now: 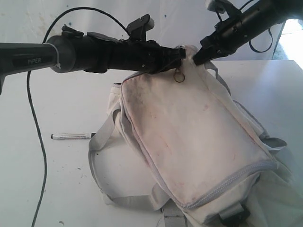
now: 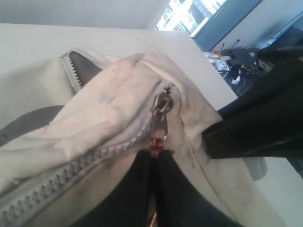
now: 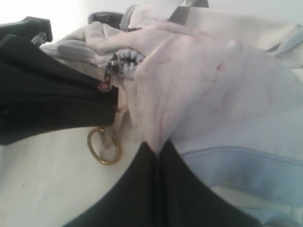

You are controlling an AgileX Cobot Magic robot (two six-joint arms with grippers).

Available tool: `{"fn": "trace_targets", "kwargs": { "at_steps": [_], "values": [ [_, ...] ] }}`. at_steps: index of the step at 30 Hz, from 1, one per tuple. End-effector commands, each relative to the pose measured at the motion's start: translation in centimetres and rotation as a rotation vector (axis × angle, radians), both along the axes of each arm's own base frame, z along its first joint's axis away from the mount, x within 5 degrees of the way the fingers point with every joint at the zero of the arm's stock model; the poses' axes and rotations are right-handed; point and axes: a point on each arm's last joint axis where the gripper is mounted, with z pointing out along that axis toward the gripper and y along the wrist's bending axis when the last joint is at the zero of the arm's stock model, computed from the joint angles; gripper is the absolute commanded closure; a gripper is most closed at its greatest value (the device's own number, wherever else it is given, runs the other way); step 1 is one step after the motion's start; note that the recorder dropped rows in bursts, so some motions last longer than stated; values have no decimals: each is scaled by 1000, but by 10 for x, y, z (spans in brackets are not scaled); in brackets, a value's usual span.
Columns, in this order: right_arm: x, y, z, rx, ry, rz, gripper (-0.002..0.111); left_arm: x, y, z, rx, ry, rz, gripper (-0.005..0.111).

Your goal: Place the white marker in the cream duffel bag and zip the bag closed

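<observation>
cream duffel bag [image 1: 199, 142] gripped twice: left gripper [image 2: 155, 149] clamps the zipper pull [image 2: 160, 113], right gripper [image 3: 156, 144] pinches fabric; white marker [image 1: 71, 136] lies on the table [image 1: 57, 104], unbagged.

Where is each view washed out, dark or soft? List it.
Exterior view: daylight blows out the right edge; the white marker shows no legible print. Left wrist view: windows beyond the table glare; the left pincer, shut on the zipper pull, is near-black and soft. Right wrist view: background past the cream duffel bag is bleached white; the right pincer, pinching its fabric, is a dark blur.
</observation>
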Motion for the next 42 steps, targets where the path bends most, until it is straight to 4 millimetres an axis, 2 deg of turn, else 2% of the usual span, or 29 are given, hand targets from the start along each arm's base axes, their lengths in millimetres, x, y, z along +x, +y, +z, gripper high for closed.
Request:
{"fn": "trace_targets", "kwargs": {
  "at_steps": [1, 7, 13, 18, 23, 25, 28, 34, 39, 41, 42],
  "values": [
    [-2, -2, 7, -7, -20, 5, 108, 2, 21, 15, 23, 39, -46, 107],
    [-2, -3, 7, -6, -5, -14, 108, 2, 46, 25, -5, 129, -130, 107],
    [2, -8, 7, -1, -13, -65, 108, 6, 68, 20, 23, 201, -149, 107],
    [11, -27, 9, 26, -18, -218, 108, 7, 90, 17, 50, 278, -181, 107],
    [16, -44, 8, -5, -33, -303, 108, 10, 111, 24, 37, 307, -187, 107],
    [19, -52, 6, -33, -20, -386, 108, 10, 118, 28, 30, 312, -192, 107],
    [21, -58, 4, -69, -6, -461, 108, 6, 121, 30, 10, 338, -231, 107],
    [21, -61, 2, -97, 6, -490, 108, -2, 119, 33, -16, 382, -311, 107],
    [20, -59, 3, -84, -5, -446, 108, -4, 117, 37, -70, 399, -339, 107],
    [19, -54, 5, -45, -20, -388, 104, -4, 117, 37, -70, 395, -341, 107],
    [19, -50, 8, 1, -26, -362, 99, -4, 117, 37, -70, 395, -341, 107]
  ]
}}
